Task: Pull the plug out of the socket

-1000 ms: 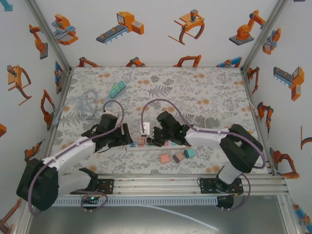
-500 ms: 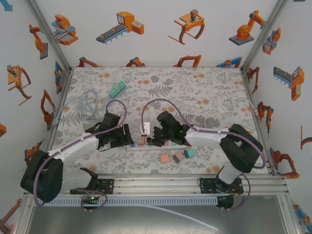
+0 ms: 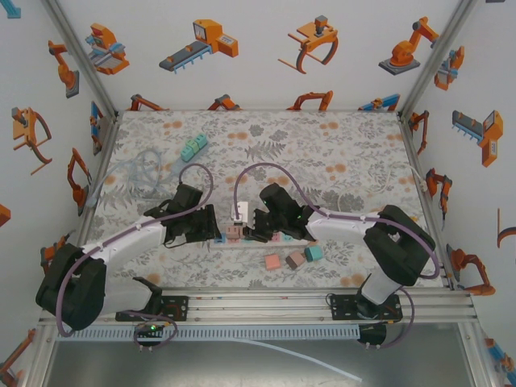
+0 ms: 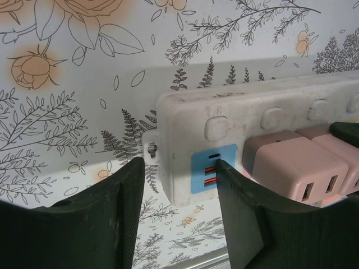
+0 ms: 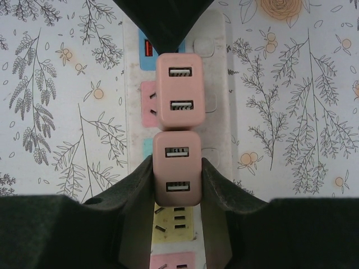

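While my parted left pincer [image 4: 178, 168] steadies the white plastic socket strip [image 4: 185, 112], my right pincer [image 5: 176, 162] clamps the nearer pink plug [image 5: 177, 193].

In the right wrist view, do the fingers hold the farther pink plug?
No, the right gripper has a finger against each side of the nearer pink plug, while the farther pink plug stands free.
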You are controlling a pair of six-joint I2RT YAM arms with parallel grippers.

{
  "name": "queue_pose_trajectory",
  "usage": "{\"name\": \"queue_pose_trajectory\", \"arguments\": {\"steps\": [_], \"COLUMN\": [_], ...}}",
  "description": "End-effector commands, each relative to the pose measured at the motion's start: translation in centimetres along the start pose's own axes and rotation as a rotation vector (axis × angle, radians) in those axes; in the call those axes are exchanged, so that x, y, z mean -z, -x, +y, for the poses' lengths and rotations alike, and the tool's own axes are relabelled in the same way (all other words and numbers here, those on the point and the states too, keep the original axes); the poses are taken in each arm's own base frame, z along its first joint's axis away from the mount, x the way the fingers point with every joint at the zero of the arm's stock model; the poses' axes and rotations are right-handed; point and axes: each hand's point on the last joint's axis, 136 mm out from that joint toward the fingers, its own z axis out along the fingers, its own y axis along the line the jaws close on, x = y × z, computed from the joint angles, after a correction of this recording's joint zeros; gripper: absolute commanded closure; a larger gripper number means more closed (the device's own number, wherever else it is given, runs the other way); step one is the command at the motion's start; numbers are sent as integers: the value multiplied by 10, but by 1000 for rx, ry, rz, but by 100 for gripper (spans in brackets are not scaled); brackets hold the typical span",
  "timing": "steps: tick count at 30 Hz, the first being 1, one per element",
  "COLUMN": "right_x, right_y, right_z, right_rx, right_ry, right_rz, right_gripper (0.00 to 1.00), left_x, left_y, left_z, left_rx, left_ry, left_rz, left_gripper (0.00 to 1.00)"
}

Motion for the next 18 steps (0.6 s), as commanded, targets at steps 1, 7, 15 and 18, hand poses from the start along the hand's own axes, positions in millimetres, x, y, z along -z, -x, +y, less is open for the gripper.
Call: {"name": "queue_pose_trajectory", "arguments": {"steps": [1,7,15,18], "right_x": [25,30,27,22], "right_y": [56,57,50,46], "right_z": [-16,-16,-16,-17], "right_rx": [75,72,62,50], "right_ry": [-59,-69,-66,-63], "right_rz": [-159,-170,-160,-158], "right_gripper": [80,81,82,82], "left_x": [-5,-4,-7,-10], "left_y": [-19,-18,-21,-25], "left_z": [37,36,10,-9], "left_rx": [-35,-39,-117,-122], "left_ry": [176,181,73,-4], "left_rz": [55,52,74,97], "left_gripper": [49,49,48,47]}}
